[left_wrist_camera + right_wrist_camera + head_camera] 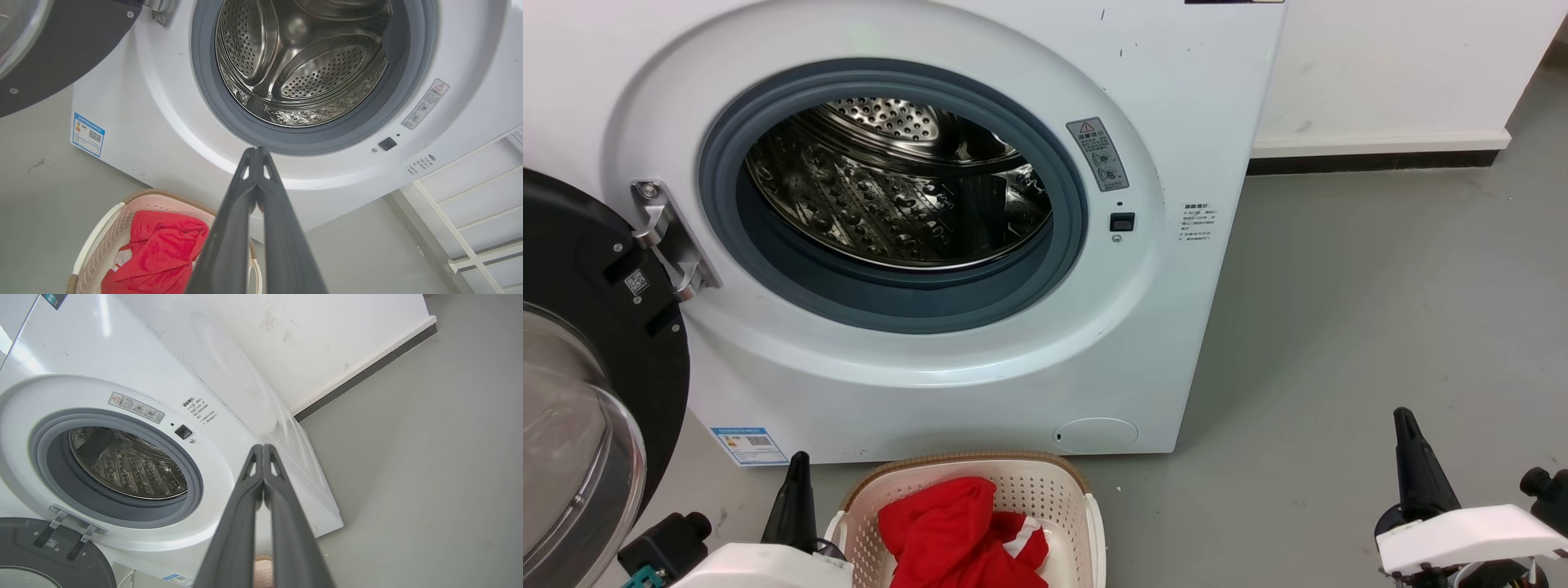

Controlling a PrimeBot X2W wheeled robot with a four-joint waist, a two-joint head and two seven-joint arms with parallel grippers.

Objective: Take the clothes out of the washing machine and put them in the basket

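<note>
The white washing machine [947, 384] stands with its black-framed glass door [580, 392] swung open to the left. Its steel drum [890, 188] shows bare metal, no fabric in it. On the floor in front sits the cream basket [1045, 490] with red clothes [952, 531] bunched inside, a bit of white trim showing. My left gripper [799, 465] is shut and holds nothing, just left of the basket. My right gripper [1403, 420] is shut too, over bare floor at the lower right. The left wrist view shows the drum [302, 61], the basket [102, 237] and the red clothes [163, 249].
Grey floor [1380, 310] stretches to the right of the machine up to a white wall with a dark skirting strip [1372, 162]. The open door takes up the lower left. A white rack [470, 212] shows at the right in the left wrist view.
</note>
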